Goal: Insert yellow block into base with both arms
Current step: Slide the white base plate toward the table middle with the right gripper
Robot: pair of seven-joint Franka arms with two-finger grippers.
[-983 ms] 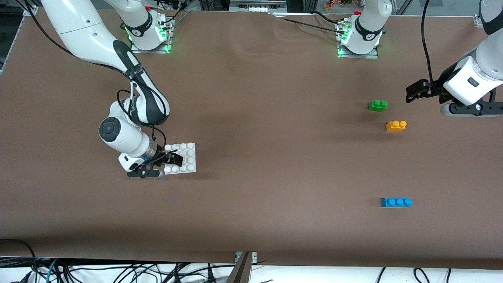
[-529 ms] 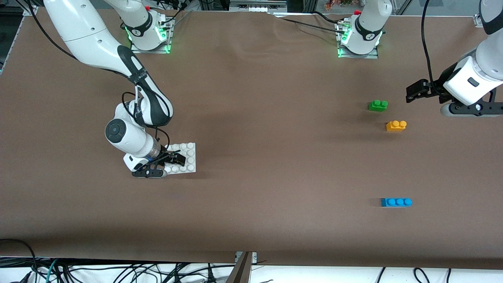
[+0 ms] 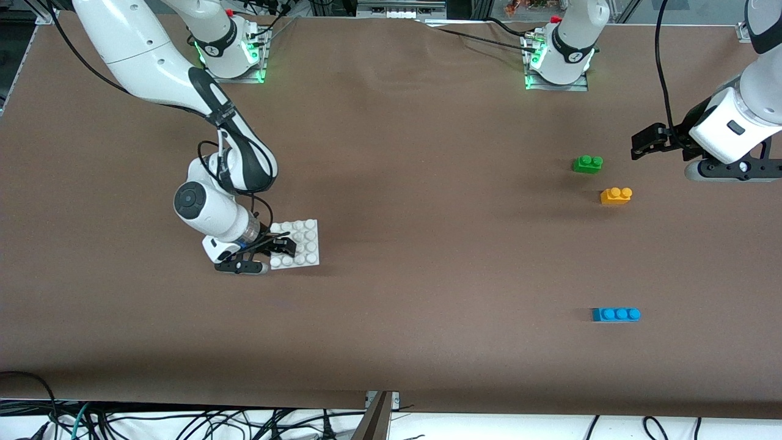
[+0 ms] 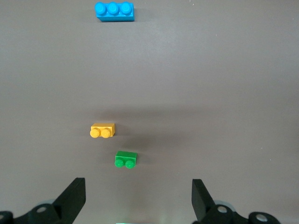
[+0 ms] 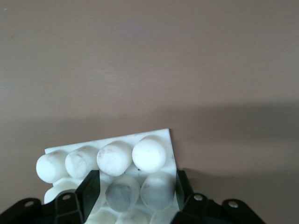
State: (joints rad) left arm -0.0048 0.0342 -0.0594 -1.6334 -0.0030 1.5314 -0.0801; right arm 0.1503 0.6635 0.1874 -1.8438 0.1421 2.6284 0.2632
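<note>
The yellow block (image 3: 616, 195) lies on the brown table toward the left arm's end, just nearer the front camera than a green brick (image 3: 588, 164). It also shows in the left wrist view (image 4: 103, 130). The white studded base (image 3: 305, 235) is toward the right arm's end. My right gripper (image 3: 282, 244) is closing on it. In the right wrist view (image 5: 134, 179) its fingers (image 5: 88, 191) are closing around two studs of the base (image 5: 149, 151). My left gripper (image 3: 641, 142) is open and empty over bare table beside the green brick, and it waits; its wrist view (image 4: 138, 191) shows the fingers wide apart.
The green brick (image 4: 126, 159) lies close to the yellow block. A blue three-stud brick (image 3: 616, 314) lies nearer the front camera, also in the left wrist view (image 4: 114, 11). The two arm bases (image 3: 556, 61) stand along the table's edge farthest from the camera.
My right gripper has moved toward the left arm's end of the table, and the base has moved with it. The left arm and the bricks have not moved.
</note>
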